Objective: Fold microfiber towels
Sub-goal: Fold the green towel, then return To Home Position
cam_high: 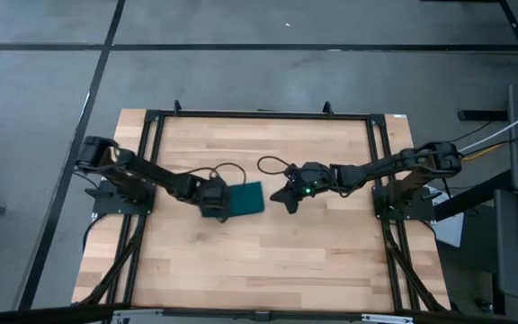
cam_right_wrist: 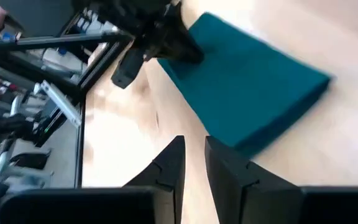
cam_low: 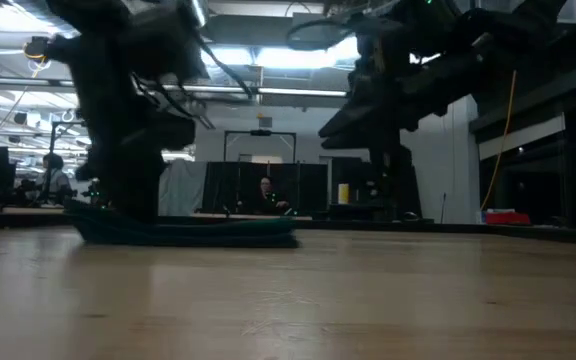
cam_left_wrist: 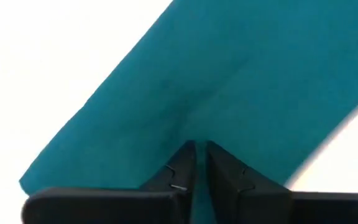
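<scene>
Teal microfiber towel (cam_high: 245, 199) lying folded near worktop (cam_high: 268, 261) centre. Left end effector (cam_high: 216, 209) pressing down on towel's left edge, fingers nearly together, likely flattening fold. Right end effector (cam_high: 286, 196) hovering just beside towel's right edge, fingers narrowly parted, holding nothing.

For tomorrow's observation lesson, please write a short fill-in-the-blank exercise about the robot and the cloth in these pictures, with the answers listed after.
1. The only cloth on the wooden table is coloured ____.
2. The hand pressing on the towel belongs to the ____ arm; that left hand has its fingers nearly together.
3. The right hand is beside the towel and holds ____.
4. In the low view the towel lies ____ on the table.

Missing words: teal; left; nothing; flat
</scene>
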Motion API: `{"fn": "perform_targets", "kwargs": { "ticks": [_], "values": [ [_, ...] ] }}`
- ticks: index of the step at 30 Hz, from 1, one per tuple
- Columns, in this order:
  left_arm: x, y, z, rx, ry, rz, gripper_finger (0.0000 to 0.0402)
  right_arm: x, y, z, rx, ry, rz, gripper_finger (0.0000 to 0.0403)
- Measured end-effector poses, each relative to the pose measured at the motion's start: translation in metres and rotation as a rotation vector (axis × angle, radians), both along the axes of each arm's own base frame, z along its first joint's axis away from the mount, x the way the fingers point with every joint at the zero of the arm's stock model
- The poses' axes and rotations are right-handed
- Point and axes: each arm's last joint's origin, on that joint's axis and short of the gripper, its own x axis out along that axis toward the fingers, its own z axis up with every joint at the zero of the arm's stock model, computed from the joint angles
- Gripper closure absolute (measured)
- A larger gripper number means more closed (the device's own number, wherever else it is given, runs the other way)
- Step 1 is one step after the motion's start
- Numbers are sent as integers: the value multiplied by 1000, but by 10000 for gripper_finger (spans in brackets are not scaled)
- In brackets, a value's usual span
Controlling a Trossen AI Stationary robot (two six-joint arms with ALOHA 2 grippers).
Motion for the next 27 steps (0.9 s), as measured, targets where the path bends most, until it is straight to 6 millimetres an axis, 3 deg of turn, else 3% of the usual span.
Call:
{"fn": "perform_targets", "kwargs": {
  "ticks": [10,13,16,18,20,23,27],
  "values": [
    [-1,-7,71,133,-438,-56,308,-10,-8,36,-30,-138,-37,290],
    [-4,-28,87,41,-568,-170,303,-14,2,55,9,-252,61,274],
    [-6,-56,127,-6,-903,-412,302,-21,16,86,1,-496,187,259],
    [-16,-66,152,79,-1072,-513,306,-31,21,108,-81,-653,256,253],
    [-33,-61,165,237,-1070,-535,313,-43,20,121,-195,-704,282,251],
    [-55,-43,173,419,-1003,-521,325,-63,14,126,-380,-632,300,259],
    [-77,-20,159,511,-990,-535,340,-96,6,130,-590,-552,278,282]
  ]
}}
